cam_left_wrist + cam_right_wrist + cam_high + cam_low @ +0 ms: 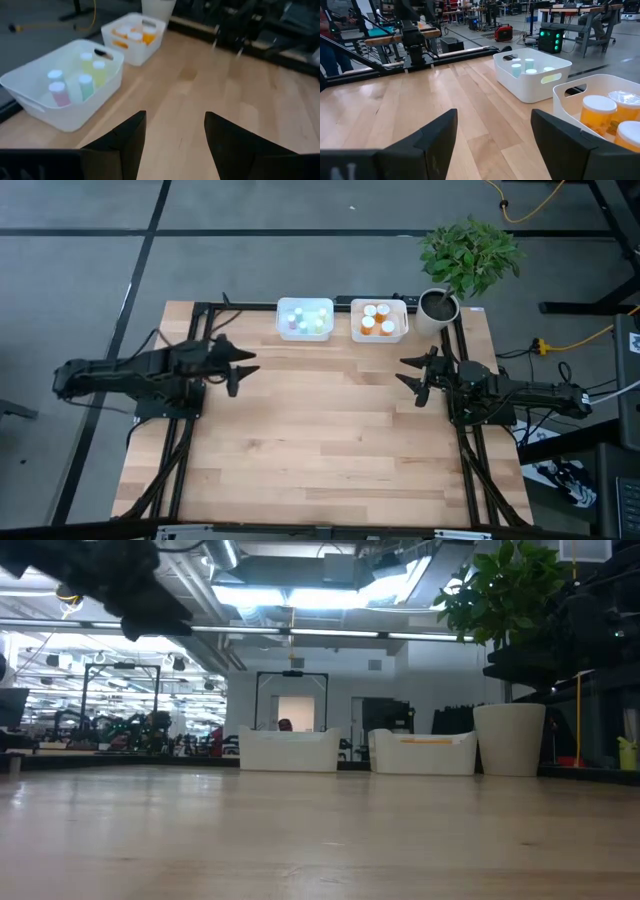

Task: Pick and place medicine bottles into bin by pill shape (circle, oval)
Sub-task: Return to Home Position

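Several orange medicine bottles with white caps [378,319] stand in the right white bin [379,335] at the table's far edge. Several tiny pale green, pink and white-topped vials [305,318] stand in the left white bin [305,336]. My left gripper [247,369] is open and empty over the table's left side, clear of the bins. My right gripper [408,373] is open and empty over the right side. The vials also show in the left wrist view [75,80], the orange bottles in the right wrist view [610,117].
A potted plant in a white pot [438,310] stands at the far right corner, next to the orange-bottle bin. The wooden tabletop [320,440] lies bare between and in front of the arms. Dark frame rails [470,470] run along both table sides.
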Controlling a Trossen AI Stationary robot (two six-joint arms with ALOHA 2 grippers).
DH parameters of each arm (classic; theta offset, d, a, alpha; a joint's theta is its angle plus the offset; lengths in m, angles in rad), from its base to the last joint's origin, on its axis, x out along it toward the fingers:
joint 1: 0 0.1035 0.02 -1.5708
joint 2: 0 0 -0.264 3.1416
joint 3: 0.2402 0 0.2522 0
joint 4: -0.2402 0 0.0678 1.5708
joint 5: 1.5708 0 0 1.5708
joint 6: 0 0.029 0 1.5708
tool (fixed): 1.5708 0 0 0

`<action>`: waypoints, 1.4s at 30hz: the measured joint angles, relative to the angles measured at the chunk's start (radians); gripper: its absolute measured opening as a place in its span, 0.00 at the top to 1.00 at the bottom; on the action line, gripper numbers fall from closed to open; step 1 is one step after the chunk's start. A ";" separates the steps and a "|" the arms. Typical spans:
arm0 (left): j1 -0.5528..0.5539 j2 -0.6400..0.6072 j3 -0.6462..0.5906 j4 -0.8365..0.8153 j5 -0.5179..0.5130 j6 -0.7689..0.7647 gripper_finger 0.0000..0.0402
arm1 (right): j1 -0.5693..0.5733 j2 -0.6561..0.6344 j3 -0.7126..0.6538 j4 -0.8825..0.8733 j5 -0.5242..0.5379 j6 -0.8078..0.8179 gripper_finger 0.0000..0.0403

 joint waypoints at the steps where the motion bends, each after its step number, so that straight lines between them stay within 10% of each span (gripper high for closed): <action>1: 0.000 -0.041 -0.032 0.022 0.000 0.010 0.52 | 0.000 0.000 0.000 0.000 0.000 0.001 0.37; 16: -0.001 -0.334 -0.409 0.449 0.000 0.119 0.52 | 0.000 0.000 0.000 0.000 0.000 0.000 0.37; 42: 0.000 -0.308 -0.458 0.362 0.003 0.069 0.52 | 0.000 0.000 0.000 0.000 0.000 0.001 0.37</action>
